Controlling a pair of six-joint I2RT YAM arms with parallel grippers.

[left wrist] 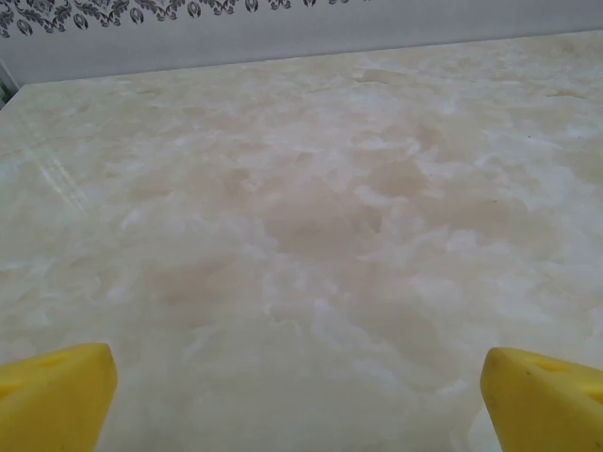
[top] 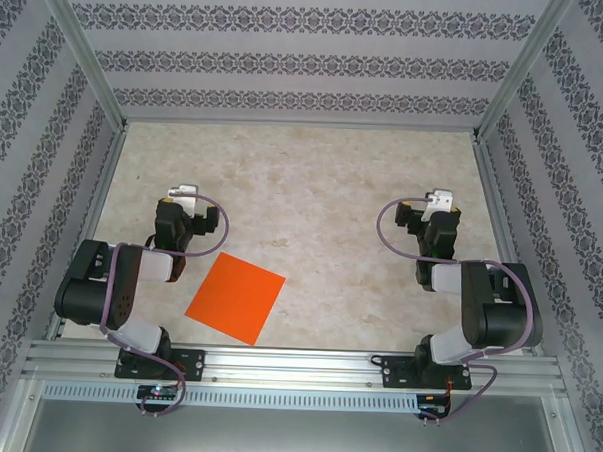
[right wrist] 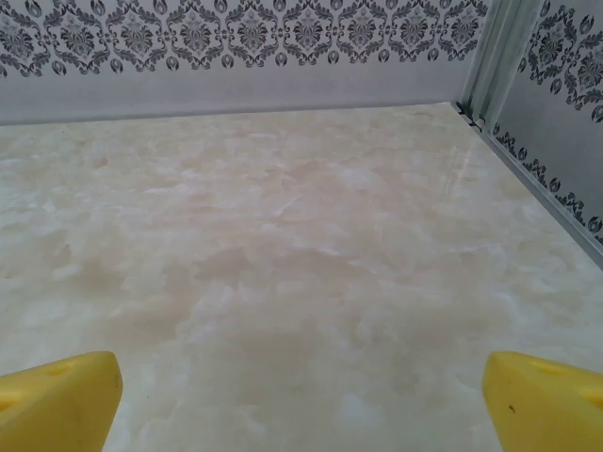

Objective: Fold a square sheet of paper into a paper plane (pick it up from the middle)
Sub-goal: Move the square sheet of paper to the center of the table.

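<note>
The square sheet of paper (top: 235, 298) lies flat and unfolded on the marbled table, bright orange, turned like a diamond, near the front edge just right of the left arm. My left gripper (top: 183, 195) rests behind and to the left of the sheet, apart from it, pointing at the back wall. In the left wrist view its yellow fingertips (left wrist: 52, 395) stand wide apart over bare table, so my left gripper (left wrist: 300, 400) is open and empty. My right gripper (top: 440, 202) sits far to the right; its yellow fingertips (right wrist: 57, 400) are equally spread, my right gripper (right wrist: 301, 400) open and empty.
Patterned walls and aluminium posts (top: 518, 70) enclose the table (top: 313, 186) on three sides. A metal rail (top: 295, 366) carrying both arm bases runs along the front edge. The wall corner post (right wrist: 495, 56) stands ahead and right of the right gripper.
</note>
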